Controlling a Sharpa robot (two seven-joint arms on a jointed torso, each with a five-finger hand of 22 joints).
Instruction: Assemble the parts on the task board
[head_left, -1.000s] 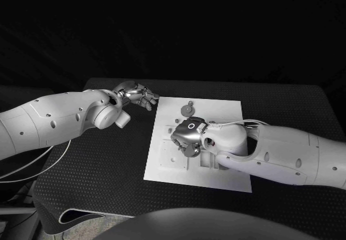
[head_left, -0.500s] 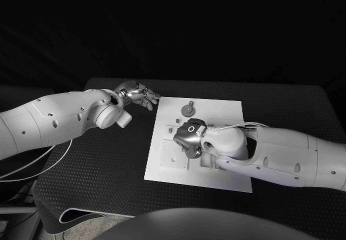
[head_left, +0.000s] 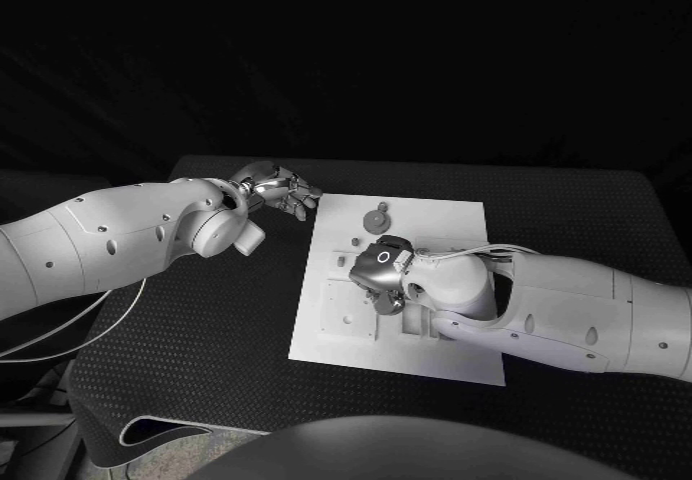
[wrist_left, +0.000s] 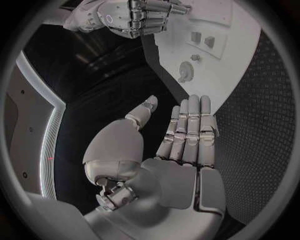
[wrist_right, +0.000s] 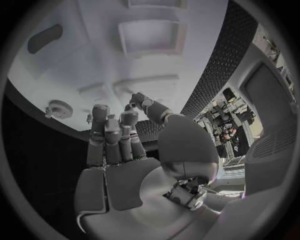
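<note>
Task board (head_left: 454, 350) lay flat in the middle of the black table (head_left: 173, 340). Round grey part (head_left: 376, 216) with a small tab rested near the board's far edge, apart from both hands. Right hand (head_left: 378, 273) hovered palm-down over the board's centre, nearer than that round part, fingers (wrist_right: 106, 135) curled close together, nothing seen in them. Left hand (head_left: 277, 190) hung just off the board's far left corner, above the table, fingers (wrist_left: 189, 125) straight and side by side, thumb apart, holding nothing.
</note>
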